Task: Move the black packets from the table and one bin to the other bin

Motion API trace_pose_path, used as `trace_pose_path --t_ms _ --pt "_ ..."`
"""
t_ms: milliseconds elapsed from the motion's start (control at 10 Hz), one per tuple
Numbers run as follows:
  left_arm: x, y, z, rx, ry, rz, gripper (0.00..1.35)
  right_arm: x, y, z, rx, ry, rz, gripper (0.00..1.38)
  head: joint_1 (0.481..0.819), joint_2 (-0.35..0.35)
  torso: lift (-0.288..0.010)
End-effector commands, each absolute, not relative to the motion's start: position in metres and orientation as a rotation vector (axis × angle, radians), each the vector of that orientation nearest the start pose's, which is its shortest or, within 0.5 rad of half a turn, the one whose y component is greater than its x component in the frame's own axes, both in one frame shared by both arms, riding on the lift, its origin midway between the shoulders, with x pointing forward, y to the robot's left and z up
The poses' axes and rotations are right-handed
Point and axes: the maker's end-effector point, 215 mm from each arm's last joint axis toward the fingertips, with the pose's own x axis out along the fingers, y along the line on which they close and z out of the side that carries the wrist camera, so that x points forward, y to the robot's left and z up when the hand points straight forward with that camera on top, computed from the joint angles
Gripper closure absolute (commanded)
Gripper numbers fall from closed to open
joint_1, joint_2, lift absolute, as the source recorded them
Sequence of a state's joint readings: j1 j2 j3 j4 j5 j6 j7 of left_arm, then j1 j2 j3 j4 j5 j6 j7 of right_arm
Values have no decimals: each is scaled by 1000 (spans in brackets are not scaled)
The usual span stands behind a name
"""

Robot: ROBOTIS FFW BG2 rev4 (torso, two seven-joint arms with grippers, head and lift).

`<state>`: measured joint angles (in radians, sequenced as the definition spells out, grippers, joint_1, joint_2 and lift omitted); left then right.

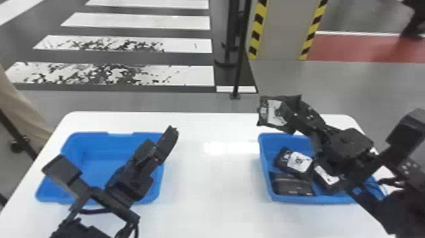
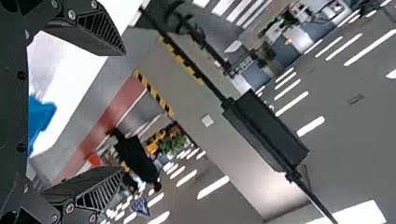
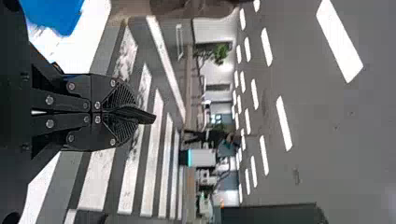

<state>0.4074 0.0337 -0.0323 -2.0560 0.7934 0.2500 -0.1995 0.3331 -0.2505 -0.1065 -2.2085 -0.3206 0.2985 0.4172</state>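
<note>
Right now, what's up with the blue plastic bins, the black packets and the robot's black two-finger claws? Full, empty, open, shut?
Left claw: open, holding nothing.
Right claw: shut on a packet.
Black packet with white label: held up in the right claw.
Left bin: open-topped; the uncovered part inside is bare.
Right bin: open-topped, holding packets.
Packets in the right bin: lying close together.

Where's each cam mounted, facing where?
Head view: on the head, facing forward-down at table, left bin, right bin; left arm, right arm show.
Left wrist view: on that wrist, past open left gripper to striped pillar, ceiling.
Right wrist view: on that wrist, past right gripper, shut on black packet, to crosswalk, ceiling.
Shared: head and left wrist, pillar; head and right wrist, crosswalk.
</note>
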Motion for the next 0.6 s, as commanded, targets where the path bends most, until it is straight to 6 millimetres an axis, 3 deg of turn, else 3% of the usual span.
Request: trace_pose_path --t_ms 0,200,300,400,500 --pt "455 161 -341 -676 127 -279 128 485 -255 -283 -32 77 368 1279 695 -63 -110" --pt "440 175 -374 -633 177 -230 128 485 -318 -332 -79 195 252 1277 695 -120 -110" --pt "435 177 -381 -629 182 -217 128 481 -345 -358 -96 254 200 1271 695 -153 -110" --pt "432 182 -386 -620 186 -202 128 477 -361 -380 -85 290 176 1090 695 -168 -110" --pt "431 188 -388 -606 181 -190 128 474 -364 -384 -84 293 174 662 695 -198 -110"
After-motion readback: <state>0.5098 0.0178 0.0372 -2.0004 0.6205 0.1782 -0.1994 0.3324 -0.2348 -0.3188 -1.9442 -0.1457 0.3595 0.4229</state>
